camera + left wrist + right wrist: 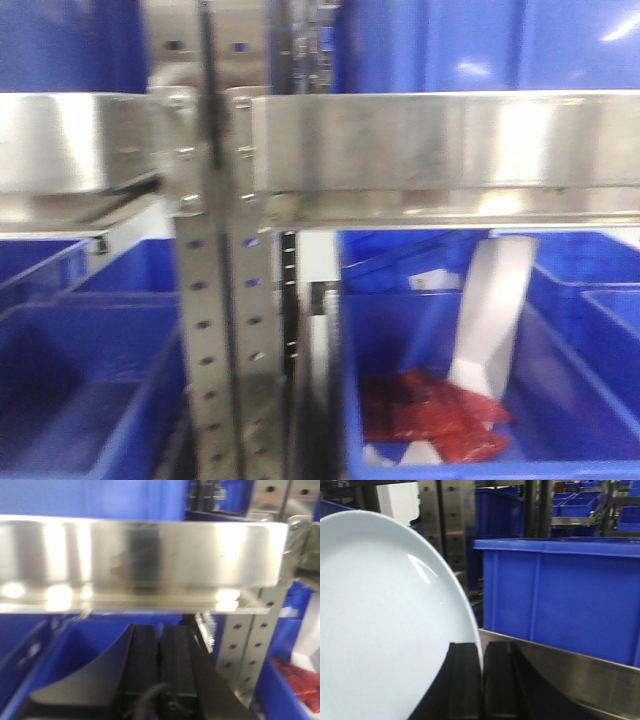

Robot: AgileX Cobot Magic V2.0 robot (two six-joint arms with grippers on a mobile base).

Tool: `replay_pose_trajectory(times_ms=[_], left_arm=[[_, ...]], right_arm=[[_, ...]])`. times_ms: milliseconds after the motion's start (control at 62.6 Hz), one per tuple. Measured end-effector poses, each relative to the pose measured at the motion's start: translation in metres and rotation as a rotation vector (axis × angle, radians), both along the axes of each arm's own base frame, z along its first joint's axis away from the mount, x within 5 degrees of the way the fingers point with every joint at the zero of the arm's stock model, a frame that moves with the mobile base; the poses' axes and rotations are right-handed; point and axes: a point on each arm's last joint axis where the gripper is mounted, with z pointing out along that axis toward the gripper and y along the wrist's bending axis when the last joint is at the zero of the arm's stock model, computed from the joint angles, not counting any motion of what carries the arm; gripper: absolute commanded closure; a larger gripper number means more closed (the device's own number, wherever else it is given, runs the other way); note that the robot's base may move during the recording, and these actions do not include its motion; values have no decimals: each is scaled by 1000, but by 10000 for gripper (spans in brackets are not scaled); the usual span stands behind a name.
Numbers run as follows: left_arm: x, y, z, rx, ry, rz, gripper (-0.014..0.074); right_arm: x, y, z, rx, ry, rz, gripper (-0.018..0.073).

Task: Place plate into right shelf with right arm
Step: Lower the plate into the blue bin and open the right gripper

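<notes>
Here, right claw (481, 680) grips plate (385, 630); blue bin (575, 400) holds red packets (430, 420).

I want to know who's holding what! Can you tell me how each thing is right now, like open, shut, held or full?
plate, pinched at its rim by the right gripper.
right gripper, shut on the plate.
left gripper, shut, holding nothing.
blue bin under the shelf, open on top, with red packets inside.
</notes>
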Motion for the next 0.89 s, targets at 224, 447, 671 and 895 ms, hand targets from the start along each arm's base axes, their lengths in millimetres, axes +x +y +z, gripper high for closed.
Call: replay_pose_trajectory(times_ms=[224,447,671,895], left_arm=[[0,0,0,0,0,0,643],[0,0,0,0,0,0,643],[0,0,0,0,0,0,643],[0,0,0,0,0,0,643]], right_arm=[[0,0,0,0,0,0,489],[0,0,0,0,0,0,489],[0,0,0,0,0,0,489],[0,0,0,0,0,0,489]])
